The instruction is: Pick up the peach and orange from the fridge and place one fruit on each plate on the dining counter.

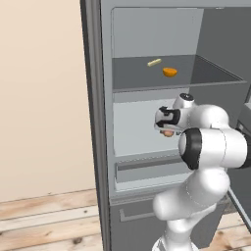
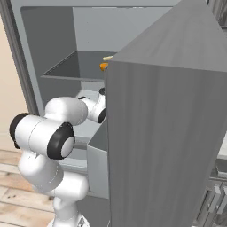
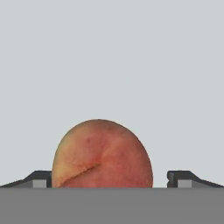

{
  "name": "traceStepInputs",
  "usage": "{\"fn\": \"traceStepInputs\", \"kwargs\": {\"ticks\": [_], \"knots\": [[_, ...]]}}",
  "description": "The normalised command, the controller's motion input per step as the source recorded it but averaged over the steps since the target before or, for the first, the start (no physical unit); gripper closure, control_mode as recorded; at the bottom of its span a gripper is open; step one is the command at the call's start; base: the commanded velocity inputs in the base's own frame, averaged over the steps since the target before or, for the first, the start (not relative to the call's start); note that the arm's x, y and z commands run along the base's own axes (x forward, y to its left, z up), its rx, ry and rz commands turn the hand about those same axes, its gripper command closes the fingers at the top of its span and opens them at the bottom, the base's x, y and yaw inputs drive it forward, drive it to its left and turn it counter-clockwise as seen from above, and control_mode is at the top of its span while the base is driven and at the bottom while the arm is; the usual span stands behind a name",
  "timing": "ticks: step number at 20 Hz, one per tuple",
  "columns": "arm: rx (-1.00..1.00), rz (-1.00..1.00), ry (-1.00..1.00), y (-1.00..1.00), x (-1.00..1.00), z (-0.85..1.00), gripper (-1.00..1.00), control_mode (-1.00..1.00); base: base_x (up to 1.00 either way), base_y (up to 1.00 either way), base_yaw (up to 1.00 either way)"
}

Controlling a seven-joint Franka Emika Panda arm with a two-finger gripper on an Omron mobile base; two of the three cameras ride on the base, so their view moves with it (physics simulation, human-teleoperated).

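You are looking into the fridge (image 1: 147, 162), its grey steel body standing open with pale inner walls and a drawer front low down. In the right base view the fridge door (image 2: 168, 133) swings out toward you and blocks most of the interior. The white arm (image 1: 211, 147) reaches in over the middle shelf (image 1: 137, 137), its hand just above that pale surface.

On the upper shelf (image 1: 147, 81) sits the orange (image 1: 170, 72) — well apart from the hand, with a pale yellow stick-shaped item (image 1: 154, 62) just behind it to the left. In the right base view the orange (image 2: 103, 66) peeks out at the door's edge.

The peach (image 3: 102, 154) lies on the middle shelf, mottled red and yellow, right between the tips of the pincer (image 3: 113, 178). The pincer stands spread wide — one fingertip (image 3: 40, 178) on each side of the fruit, with a clear gap on one side, so nothing is gripped. From the left base view the peach (image 1: 168, 133) shows just under the hand.
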Motion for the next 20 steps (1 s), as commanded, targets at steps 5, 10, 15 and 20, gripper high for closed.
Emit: {"fn": "traceStepInputs", "kwargs": {"ticks": [5, 10, 15, 20], "knots": [[0.00, 0.01, 0.00, 0.01, 0.13, -0.22, 1.00, -1.00, 0.00, 0.00, 0.00], [0.00, 0.04, 0.01, 0.07, 0.11, -0.30, 1.00, -1.00, 0.00, 0.00, 0.00], [0.00, 0.01, -0.11, 0.14, -0.38, -0.17, 1.00, -1.00, 0.00, 0.00, 0.00], [0.00, -0.04, -0.31, 0.15, -0.98, 0.09, 1.00, -1.00, 0.00, 0.00, 0.00]]}}
